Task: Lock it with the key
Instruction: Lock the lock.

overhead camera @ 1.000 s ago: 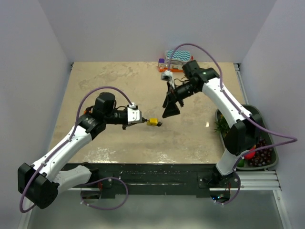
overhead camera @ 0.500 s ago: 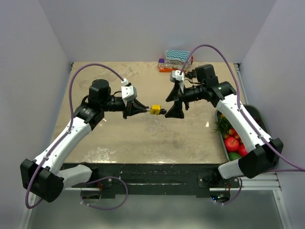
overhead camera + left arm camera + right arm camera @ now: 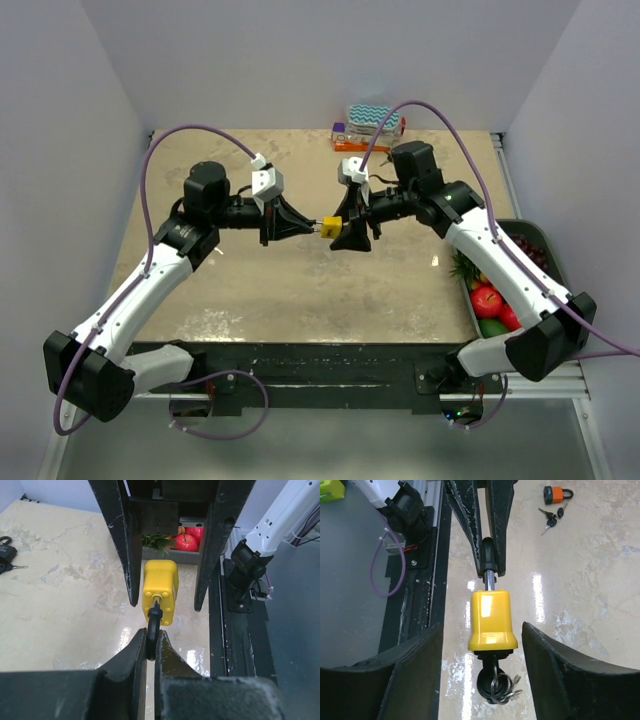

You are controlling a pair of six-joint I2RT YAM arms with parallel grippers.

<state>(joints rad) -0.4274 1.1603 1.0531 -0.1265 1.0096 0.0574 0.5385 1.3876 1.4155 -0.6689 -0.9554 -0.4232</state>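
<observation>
Yellow padlock (image 3: pixel 331 228): centre of top view, above the bench (image 3: pixel 250 290), shackle pinched by left end effector (image 3: pixel 150 642); key (image 3: pixel 496 685) in its base. Right end effector (image 3: pixel 481 630): wide, flanking body, not touching.

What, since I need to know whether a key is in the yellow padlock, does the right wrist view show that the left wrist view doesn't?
Only the right wrist view: a key ring at the padlock's keyhole end, a key apparently inserted, and an orange padlock lying on the table. Only the left wrist view: the fruit tray with red apples. Both: the yellow padlock, the left gripper shut on its shackle, and the right gripper open, one finger either side of the body, not touching.
</observation>
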